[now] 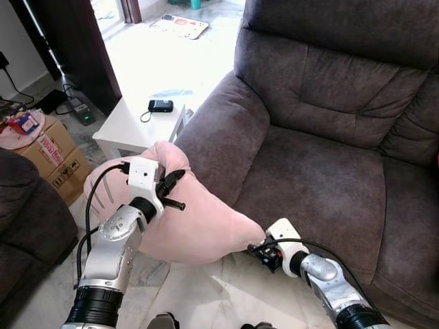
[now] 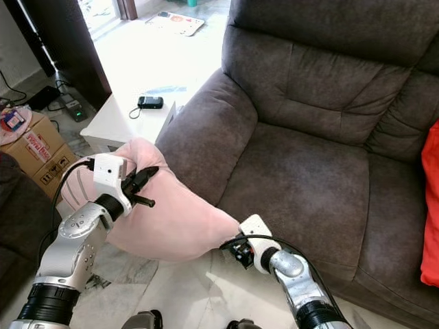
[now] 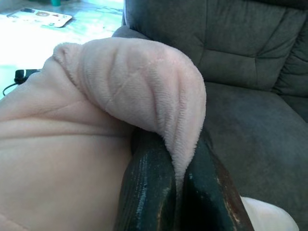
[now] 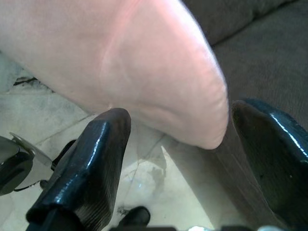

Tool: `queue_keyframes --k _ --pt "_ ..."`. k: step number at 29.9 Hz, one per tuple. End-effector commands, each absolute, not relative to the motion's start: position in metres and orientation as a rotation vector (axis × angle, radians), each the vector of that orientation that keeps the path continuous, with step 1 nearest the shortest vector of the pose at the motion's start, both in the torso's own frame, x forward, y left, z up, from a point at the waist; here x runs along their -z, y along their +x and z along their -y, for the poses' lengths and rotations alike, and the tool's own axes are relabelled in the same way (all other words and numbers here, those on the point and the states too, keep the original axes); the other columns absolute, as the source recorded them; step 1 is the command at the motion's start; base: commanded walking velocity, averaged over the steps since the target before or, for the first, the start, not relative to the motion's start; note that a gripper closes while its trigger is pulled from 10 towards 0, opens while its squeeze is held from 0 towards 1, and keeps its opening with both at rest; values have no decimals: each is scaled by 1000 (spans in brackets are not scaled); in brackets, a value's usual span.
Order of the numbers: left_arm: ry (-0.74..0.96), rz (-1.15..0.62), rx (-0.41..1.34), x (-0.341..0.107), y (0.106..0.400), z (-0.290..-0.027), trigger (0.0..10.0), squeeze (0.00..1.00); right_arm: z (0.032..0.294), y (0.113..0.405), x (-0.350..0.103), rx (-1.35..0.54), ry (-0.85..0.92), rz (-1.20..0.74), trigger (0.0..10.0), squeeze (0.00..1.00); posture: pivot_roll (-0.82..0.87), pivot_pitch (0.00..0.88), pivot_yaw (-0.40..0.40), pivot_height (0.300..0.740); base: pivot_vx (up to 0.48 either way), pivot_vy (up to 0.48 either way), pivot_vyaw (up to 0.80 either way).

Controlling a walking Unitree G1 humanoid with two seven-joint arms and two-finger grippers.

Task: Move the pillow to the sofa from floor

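Pink plush, the pillow (image 1: 199, 223) is hanging off the floor in front of the sofa's (image 1: 322, 185) left armrest, its upper end level with the armrest and its lower corner pointing toward the front edge of the seat cushion. The left gripper (image 1: 171, 192) is pinching a fold of the pillow's upper end; in the left wrist view its two black fingers (image 3: 149, 192) are lying narrow, almost together, with a ridge of pink fabric squeezed between them. The right gripper (image 2: 236, 250) is sitting at the pillow's lower corner, just in front of the seat's front edge; in the right wrist view its fingers (image 4: 91, 163) are standing wide apart, with the rounded corner of the pillow (image 4: 192, 96) lying between them and touching neither pad. To the left of the armrest, a white side table (image 1: 130, 127) is carrying a small black device (image 1: 160, 105) near its back edge. A cardboard box (image 1: 51, 154) is standing on the floor to the table's left.
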State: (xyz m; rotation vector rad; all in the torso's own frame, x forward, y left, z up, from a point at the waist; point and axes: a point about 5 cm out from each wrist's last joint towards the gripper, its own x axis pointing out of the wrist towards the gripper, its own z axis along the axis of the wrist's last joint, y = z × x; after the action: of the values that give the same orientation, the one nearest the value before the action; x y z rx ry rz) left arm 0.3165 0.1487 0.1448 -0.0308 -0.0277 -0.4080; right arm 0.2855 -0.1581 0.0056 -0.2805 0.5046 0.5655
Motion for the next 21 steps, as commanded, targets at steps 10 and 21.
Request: queue_keyframes --k 10,21 --pt "-40 140 502 -173 313 -139 10000 0 167 279 4 -548 -315 -555 10000 1000 89 125 -10 740 0 0 0" --pt "-50 135 572 -177 310 -135 10000 0 169 274 10 -563 -330 -588 10000 0 94 121 -13 740 0 0 0"
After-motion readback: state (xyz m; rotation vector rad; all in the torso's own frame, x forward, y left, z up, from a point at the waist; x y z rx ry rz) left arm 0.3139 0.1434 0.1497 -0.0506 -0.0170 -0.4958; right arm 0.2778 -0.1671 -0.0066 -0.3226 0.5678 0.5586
